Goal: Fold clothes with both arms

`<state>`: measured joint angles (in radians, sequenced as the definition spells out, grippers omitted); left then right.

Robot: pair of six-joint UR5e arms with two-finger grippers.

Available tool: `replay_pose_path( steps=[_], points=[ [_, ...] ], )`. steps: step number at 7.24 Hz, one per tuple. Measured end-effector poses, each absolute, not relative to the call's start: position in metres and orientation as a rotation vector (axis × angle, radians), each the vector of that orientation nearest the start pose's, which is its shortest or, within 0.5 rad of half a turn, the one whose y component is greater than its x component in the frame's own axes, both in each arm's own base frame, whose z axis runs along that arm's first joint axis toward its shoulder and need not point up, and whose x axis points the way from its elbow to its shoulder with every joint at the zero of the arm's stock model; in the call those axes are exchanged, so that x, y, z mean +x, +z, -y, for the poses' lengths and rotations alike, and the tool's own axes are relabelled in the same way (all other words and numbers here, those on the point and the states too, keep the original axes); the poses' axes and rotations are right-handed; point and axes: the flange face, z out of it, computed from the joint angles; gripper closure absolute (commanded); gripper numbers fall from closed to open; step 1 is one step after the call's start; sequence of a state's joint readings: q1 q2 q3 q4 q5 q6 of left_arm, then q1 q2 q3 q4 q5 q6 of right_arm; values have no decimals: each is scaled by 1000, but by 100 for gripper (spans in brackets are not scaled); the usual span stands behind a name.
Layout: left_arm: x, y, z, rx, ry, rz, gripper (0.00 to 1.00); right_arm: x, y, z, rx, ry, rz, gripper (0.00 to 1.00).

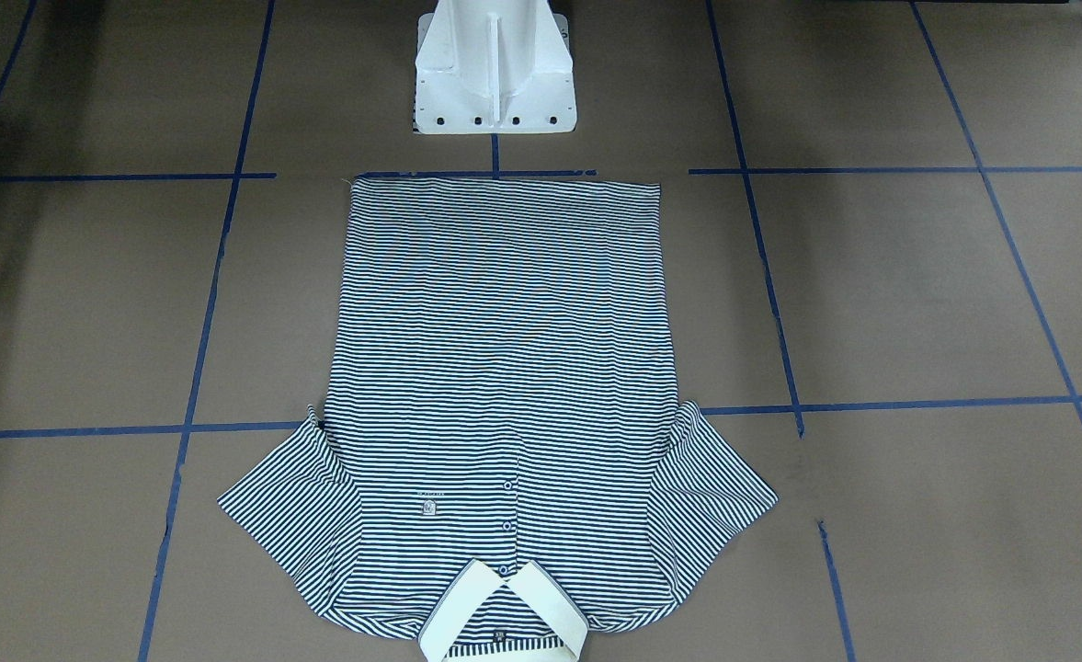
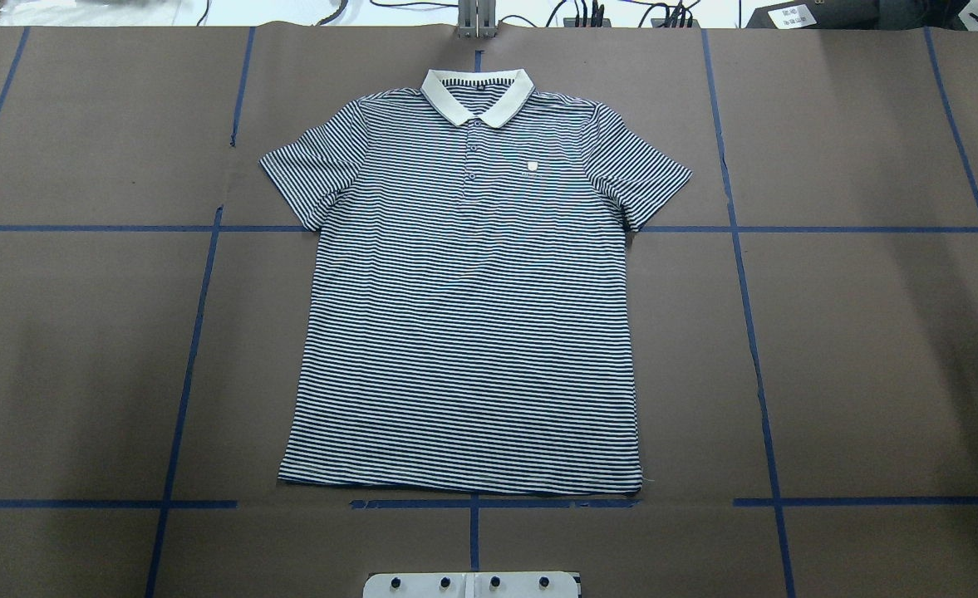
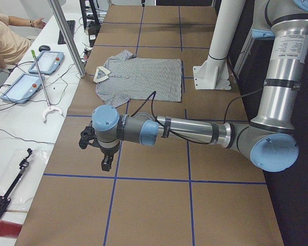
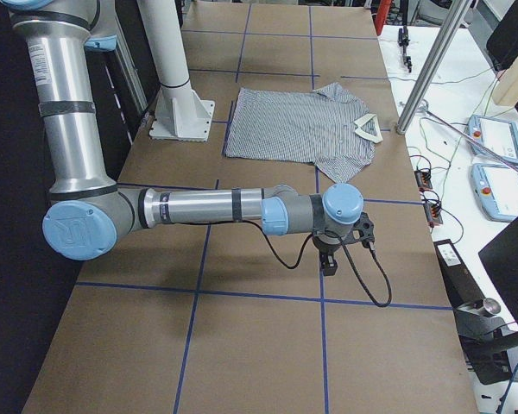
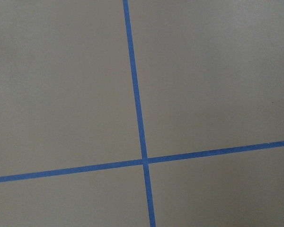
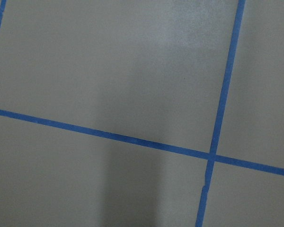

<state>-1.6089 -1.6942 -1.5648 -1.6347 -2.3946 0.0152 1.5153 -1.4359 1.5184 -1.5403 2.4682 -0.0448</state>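
Nearest in each side view, the left arm (image 3: pixel 190 130) and right arm (image 4: pixel 207 207) stretch low over the brown counter (image 2: pixel 871 374) crossed by blue tape (image 5: pixel 136 104), each well apart from the shirt (image 2: pixel 464 332). Whether the left fingers (image 3: pixel 107 163) or the right fingers (image 4: pixel 330 260) are open or closed cannot be told from these views. The shirt lies flat and face up in the counter's middle, sleeves spread, hem near the white pedestal (image 1: pixel 495 74), cream collar (image 2: pixel 478 95) toward the far edge.
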Motion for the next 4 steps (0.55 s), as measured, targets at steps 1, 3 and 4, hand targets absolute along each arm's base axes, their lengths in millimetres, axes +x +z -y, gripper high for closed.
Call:
replay_pose_path(
  steps=[1,3,4],
  points=[
    [-81,583,548,203,63,-815,0,25,602,556,95,-143,899,0],
    [-81,573,546,243,100,-811,0,25,611,550,91,-139,901,0],
    [-80,575,541,244,104,-815,0,23,616,548,118,-153,902,0]
  ],
)
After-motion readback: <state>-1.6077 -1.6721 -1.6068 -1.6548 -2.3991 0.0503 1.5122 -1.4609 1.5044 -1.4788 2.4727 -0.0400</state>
